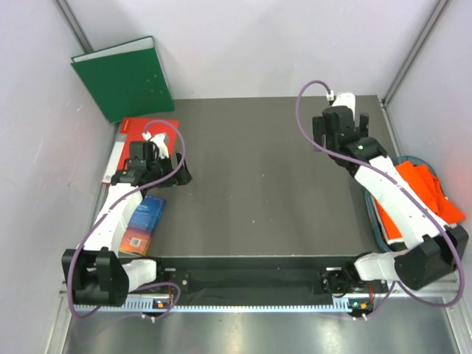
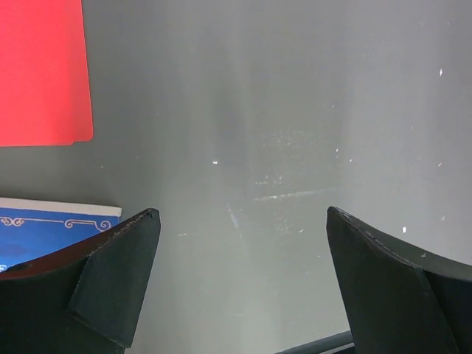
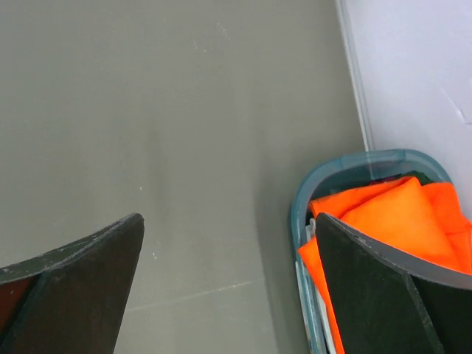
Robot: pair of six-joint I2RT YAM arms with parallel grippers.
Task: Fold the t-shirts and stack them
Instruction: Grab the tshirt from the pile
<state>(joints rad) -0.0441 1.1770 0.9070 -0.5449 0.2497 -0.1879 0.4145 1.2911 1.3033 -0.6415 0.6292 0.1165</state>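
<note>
Orange t-shirt (image 3: 391, 214) in bin (image 3: 354, 164), beside right hand (image 3: 228, 221)

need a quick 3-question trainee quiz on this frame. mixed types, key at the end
1. True or false: the orange t-shirt lies in the basket at the table's right edge.
2. The left end effector is: A) open and empty, B) shut and empty, C) shut on something.
3. Fill in: the binder leaning in the far-left corner is ____ in colour.

Key: 1 true; 2 A; 3 green.
</note>
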